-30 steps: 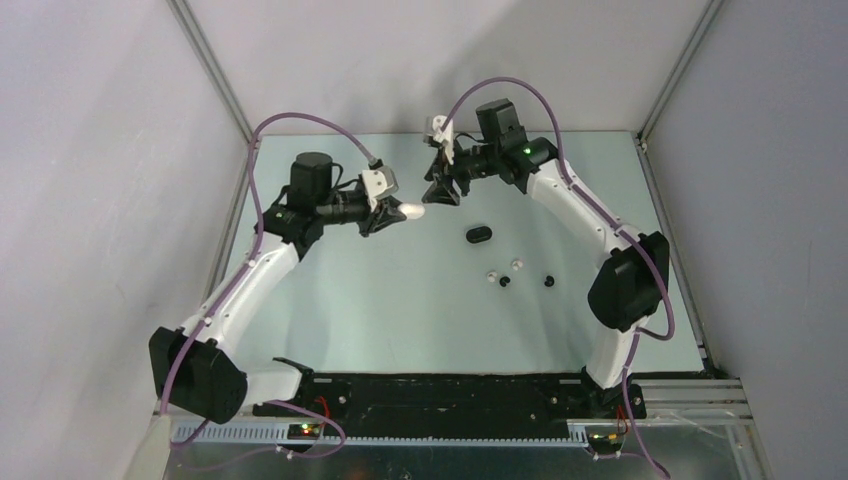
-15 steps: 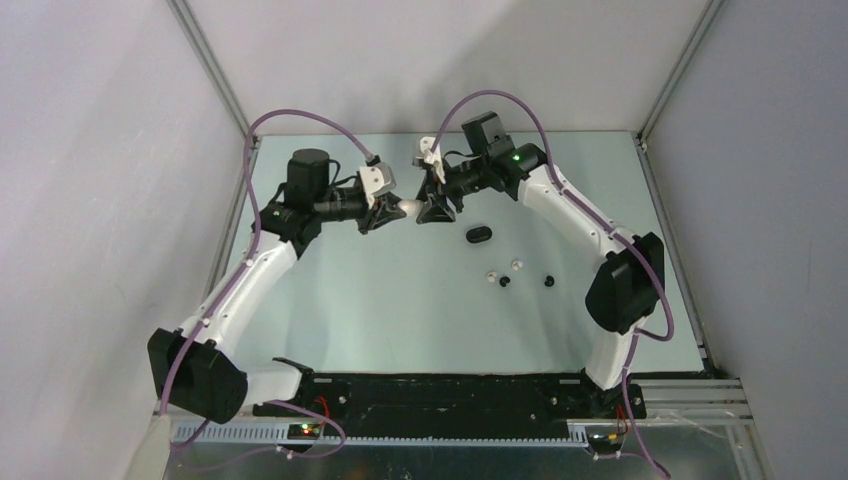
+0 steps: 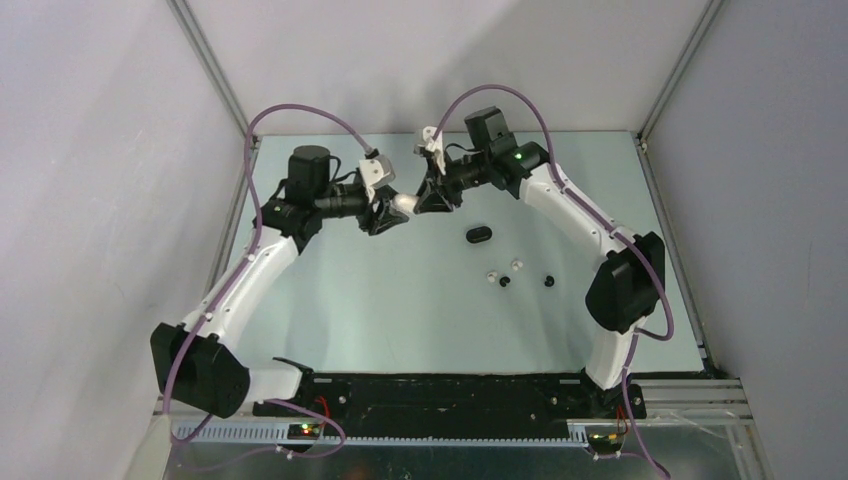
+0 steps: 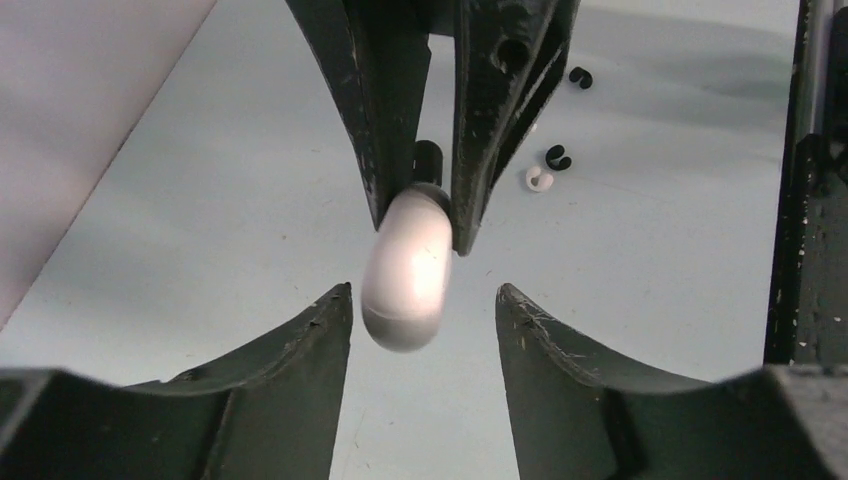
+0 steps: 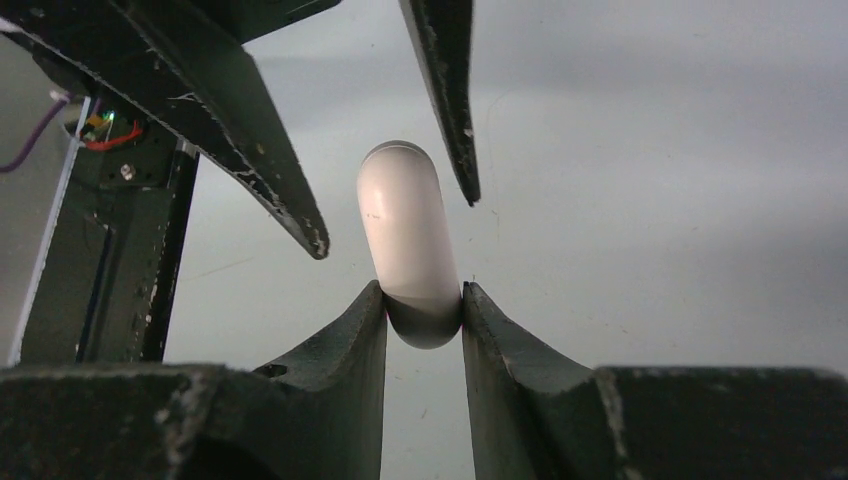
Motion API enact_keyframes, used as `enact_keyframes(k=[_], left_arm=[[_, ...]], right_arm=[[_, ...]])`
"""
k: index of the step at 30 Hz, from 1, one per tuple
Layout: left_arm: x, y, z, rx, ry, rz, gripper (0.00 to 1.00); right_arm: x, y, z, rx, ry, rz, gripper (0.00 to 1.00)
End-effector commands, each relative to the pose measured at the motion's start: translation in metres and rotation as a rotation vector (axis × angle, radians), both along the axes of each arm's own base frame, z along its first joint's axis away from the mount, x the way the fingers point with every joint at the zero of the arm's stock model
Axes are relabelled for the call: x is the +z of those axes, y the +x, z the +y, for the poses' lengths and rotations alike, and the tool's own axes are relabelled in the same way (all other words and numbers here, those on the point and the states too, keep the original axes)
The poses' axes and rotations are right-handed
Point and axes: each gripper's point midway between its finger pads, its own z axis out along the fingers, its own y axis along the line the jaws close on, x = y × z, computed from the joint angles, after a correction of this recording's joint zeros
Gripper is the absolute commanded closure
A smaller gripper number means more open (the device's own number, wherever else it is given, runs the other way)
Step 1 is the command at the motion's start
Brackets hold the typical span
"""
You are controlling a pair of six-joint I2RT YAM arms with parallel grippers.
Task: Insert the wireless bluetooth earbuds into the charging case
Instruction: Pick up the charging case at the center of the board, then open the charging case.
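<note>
We see right end effector [image 5: 423,305] clamped on white pill-shaped charging case [image 5: 405,230] above pale bench [image 3: 400,300]; left end effector [image 4: 423,300] apart around it; tiny white and black earbuds [image 3: 504,281] lie on bench

Tbl [image 3: 400,310] w/ blk case [image 3: 479,235], 2 wht buds [image 3: 517,264], 2 blk buds [image 3: 550,281]

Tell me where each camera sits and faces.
Top external: above, behind the robot, looking down at the table; left arm and right arm show.
Left wrist: on the left arm, looking past the open left gripper at the white case.
Right wrist: on the right arm, looking over the right gripper clamping that case.
Wrist views share the case.
</note>
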Motion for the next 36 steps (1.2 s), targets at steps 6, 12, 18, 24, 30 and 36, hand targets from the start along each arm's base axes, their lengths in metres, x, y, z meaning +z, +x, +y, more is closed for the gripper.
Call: enact_keyframes(k=[6,12,18,24,30,36], left_arm=[[0.016,0.005,0.006,0.027,-0.104,0.109,0.43],[0.020,0.009,0.002,0.019,-0.127,0.149,0.42],[0.023,0.011,-0.003,0.012,-0.152,0.197,0.47],[0.022,0.010,-0.004,0.001,-0.159,0.214,0.70],[0.022,0.010,-0.004,-0.004,-0.160,0.212,0.65],[0.022,0.010,-0.004,-0.009,-0.159,0.209,0.59]], right_arm=[[0.027,0.007,-0.004,-0.038,0.086,0.026,0.82],[0.026,0.002,0.001,-0.020,0.088,0.037,0.82],[0.027,-0.004,0.005,-0.008,0.088,0.037,0.82],[0.026,-0.005,0.006,-0.014,0.086,0.045,0.81],[0.029,0.006,0.006,-0.068,0.112,0.102,0.81],[0.031,0.012,0.003,-0.082,0.126,0.115,0.81]])
